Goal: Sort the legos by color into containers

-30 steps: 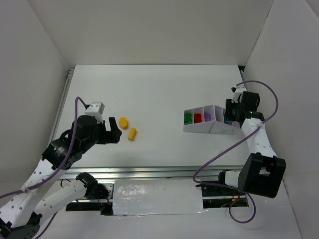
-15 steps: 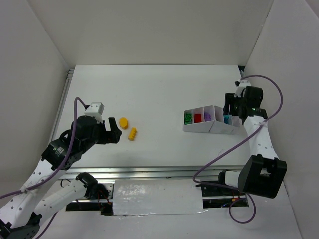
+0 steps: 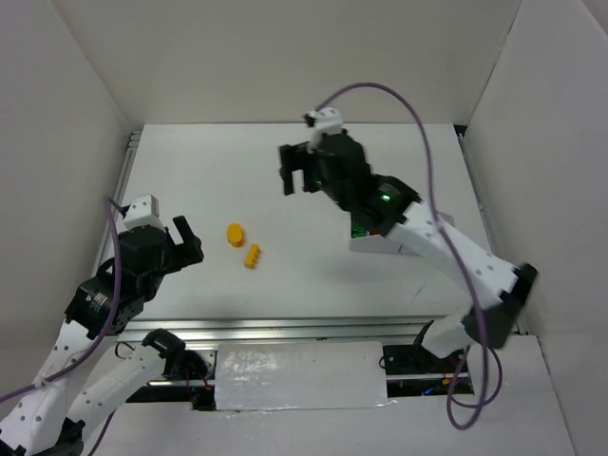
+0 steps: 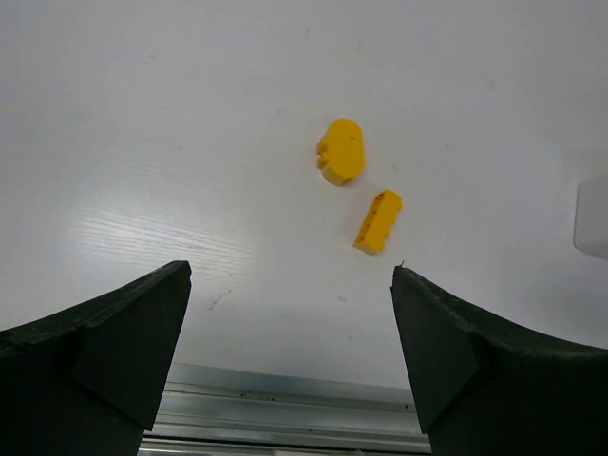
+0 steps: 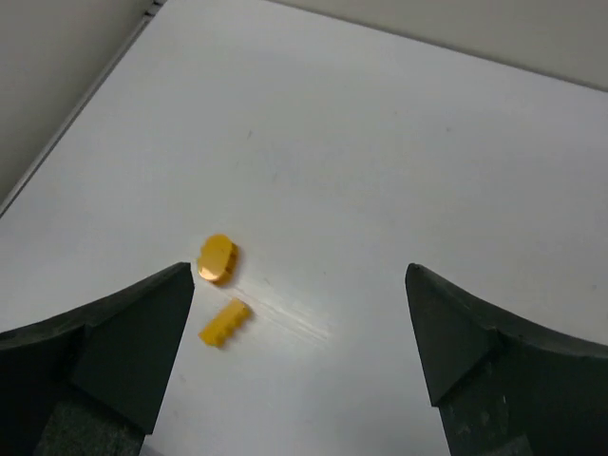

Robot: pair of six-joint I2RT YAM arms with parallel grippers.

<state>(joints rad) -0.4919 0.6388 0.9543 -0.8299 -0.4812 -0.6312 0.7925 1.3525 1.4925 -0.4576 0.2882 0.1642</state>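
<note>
**Two yellow legos to go: left gripper and right gripper both spread wide, holding nothing**

The round yellow lego and long yellow lego lie just beside each other, left of centre in the top view. The tray sits right of centre, half hidden under the right arm. I'd drop the right gripper over one brick only, jaws across its narrow sides, so the neighbour isn't nudged. No readable writing or logos anywhere.
</note>
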